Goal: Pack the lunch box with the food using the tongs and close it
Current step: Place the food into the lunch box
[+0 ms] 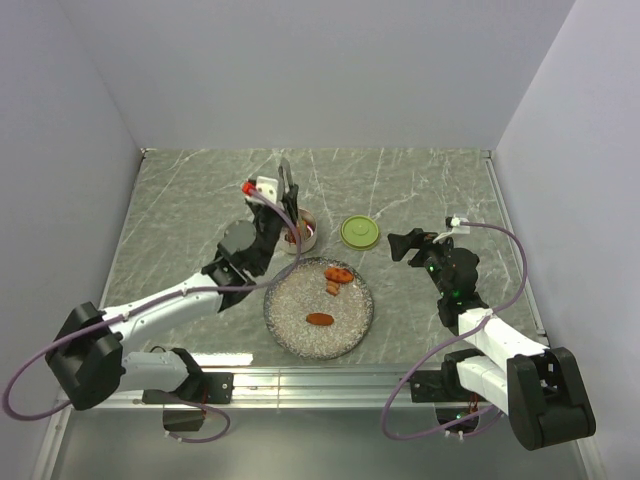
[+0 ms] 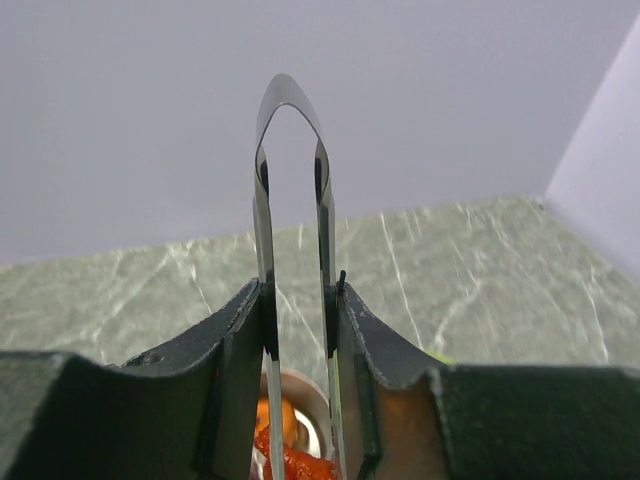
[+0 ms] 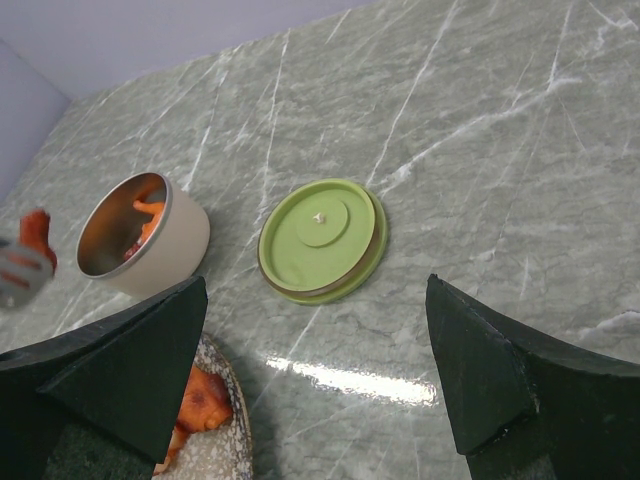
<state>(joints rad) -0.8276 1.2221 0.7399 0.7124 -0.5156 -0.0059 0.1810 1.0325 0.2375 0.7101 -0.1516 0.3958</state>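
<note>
Steel lunch box (image 1: 303, 232), overhead: round, shiny, beneath the left gripper (image 1: 288, 212); speckled plate (image 1: 300, 330) beside it carries orange food (image 1: 320, 319).
Left wrist, tongs (image 2: 264, 240): thin grey metal, upright, clamped in the left gripper; arms run down toward the lunch box.
Right wrist, lid (image 3: 322, 240): flat lime-green disc on the veined grey table (image 3: 500, 120), beside the lunch box, ahead of the right gripper (image 3: 315, 290), spread wide, empty.

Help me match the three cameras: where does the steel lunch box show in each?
Top external: lunch box at centre, behind the plate, partly hidden by the tongs.
Left wrist: bottom centre, between the tongs' arms.
Right wrist: left side, open.
Shared landmark: the green lid, right of it in the top and right wrist views.
</note>
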